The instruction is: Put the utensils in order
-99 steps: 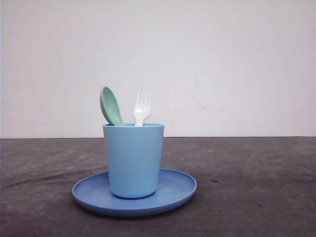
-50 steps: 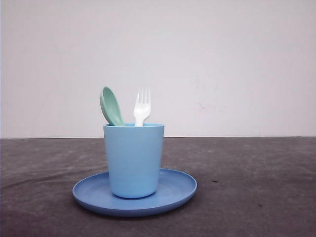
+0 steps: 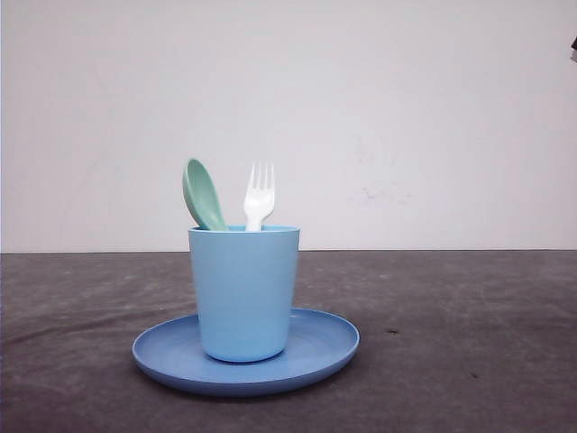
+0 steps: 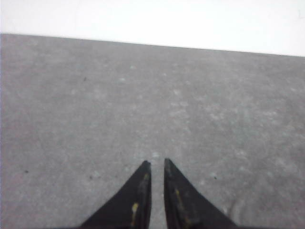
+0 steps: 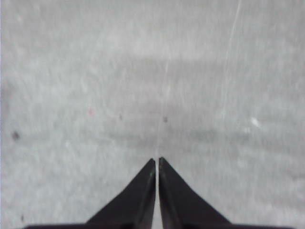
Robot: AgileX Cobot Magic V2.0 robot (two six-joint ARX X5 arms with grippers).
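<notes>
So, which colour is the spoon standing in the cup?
Mint green plastic spoon; the front view shows it best.

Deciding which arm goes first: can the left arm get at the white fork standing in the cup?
Probably yes. The fork stands tines-up above the cup rim, nothing over it; the spoon leans apart. The left gripper is shut, holding nothing.

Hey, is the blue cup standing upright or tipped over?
Upright. The cup stands base down on the plate, rim level, with the spoon and fork sticking up out of it.
</notes>
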